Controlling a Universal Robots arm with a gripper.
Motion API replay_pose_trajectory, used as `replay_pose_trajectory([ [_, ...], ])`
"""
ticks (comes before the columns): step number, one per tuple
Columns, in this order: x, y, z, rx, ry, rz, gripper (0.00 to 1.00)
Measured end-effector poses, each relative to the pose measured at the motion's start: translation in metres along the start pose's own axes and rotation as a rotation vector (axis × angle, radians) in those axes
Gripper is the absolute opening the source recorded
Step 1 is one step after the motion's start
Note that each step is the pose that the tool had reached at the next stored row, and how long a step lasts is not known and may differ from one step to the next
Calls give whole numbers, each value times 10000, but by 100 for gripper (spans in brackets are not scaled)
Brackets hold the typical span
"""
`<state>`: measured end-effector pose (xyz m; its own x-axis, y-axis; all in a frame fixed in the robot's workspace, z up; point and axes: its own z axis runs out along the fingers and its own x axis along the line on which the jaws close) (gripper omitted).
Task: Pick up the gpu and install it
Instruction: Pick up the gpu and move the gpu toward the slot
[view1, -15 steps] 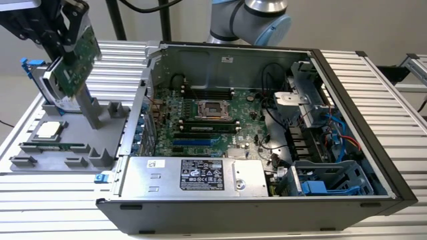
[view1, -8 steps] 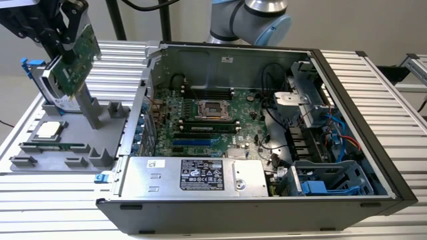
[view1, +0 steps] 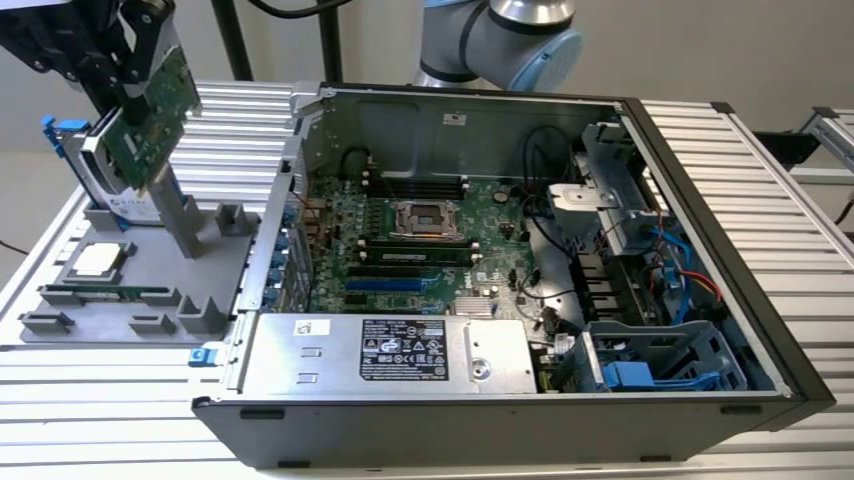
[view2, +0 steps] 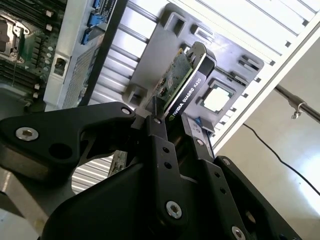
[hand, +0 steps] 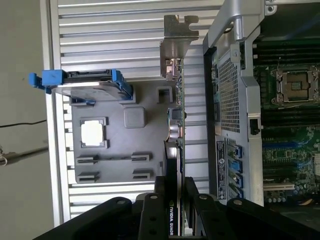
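Your gripper (view2: 175, 126) is clamping the gpu (view2: 186, 82) by its edge, holding it above the gray tray (view1: 160, 262). It's hanging just beside the open computer case (view1: 534, 420) on the bench (view1: 107, 400).

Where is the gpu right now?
The gpu is at the exterior view's upper left, clamped in the tool above the gray tray, beside the blue-framed hard drive and outside the open computer case.
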<state>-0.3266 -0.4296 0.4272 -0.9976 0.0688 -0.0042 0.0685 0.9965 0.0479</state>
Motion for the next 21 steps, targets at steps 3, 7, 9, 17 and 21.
replay_pose_trajectory([
  [3,0,1,-17,0,1,0,0],
  [7,0,2,-43,1,1,0,0],
  [9,0,3,-53,0,1,0,0],
  [17,-8,3,-56,3,4,-1,0],
  [21,-39,5,-54,2,9,0,0],
])
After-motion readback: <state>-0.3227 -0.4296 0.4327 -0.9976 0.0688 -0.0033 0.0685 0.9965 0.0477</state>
